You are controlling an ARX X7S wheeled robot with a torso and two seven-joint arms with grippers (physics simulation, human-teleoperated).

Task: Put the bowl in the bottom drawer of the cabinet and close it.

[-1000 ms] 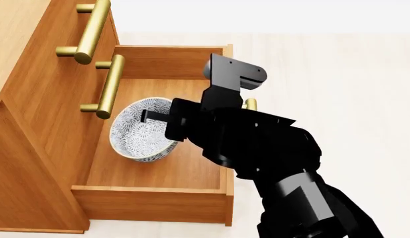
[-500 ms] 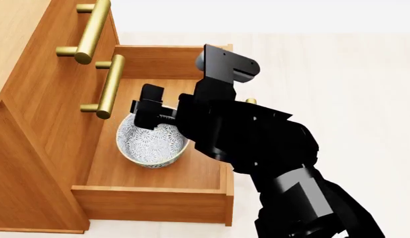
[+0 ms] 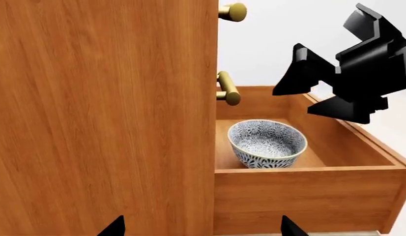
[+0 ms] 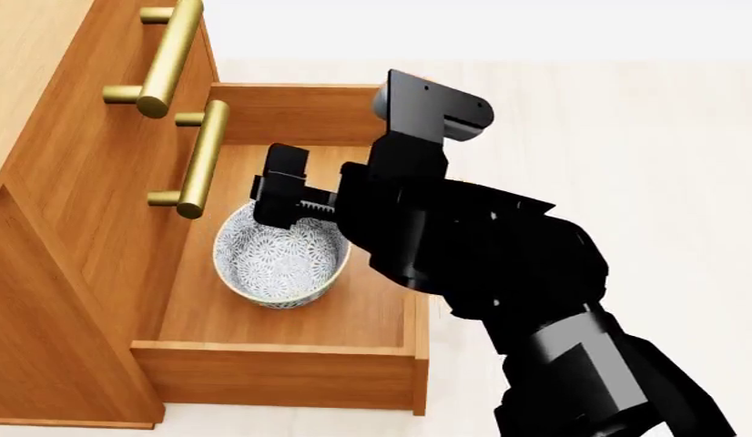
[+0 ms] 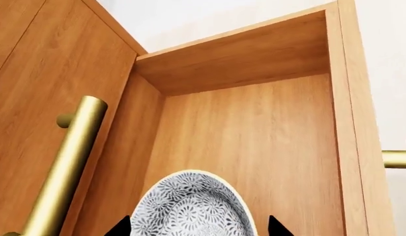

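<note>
Cabinet (image 4: pixel 60 237) first, big orange-brown wood filling the left, two upper drawers shut behind their brass bar handles. Bottom drawer (image 4: pixel 279 369) stands pulled wide open below them. Its own brass handle (image 5: pixel 399 158) just peeks past the front board. Right arm's black bulk hangs over the drawer, and the right gripper (image 4: pixel 279 187) is spread, holding nothing, poised just above the far rim of the bowl. Left gripper (image 3: pixel 201 227) shows only two dark fingertips set well apart with nothing between them, off beside the cabinet's flank. And the bowl (image 4: pixel 281 257) sits upright on the drawer floor, nearer the cabinet side, clear of the walls. It looks rigid, glazed, likely slick and chippable, so pinch the rim if it needs moving. For closing, that drawer handle or front board is the place to push.
</note>
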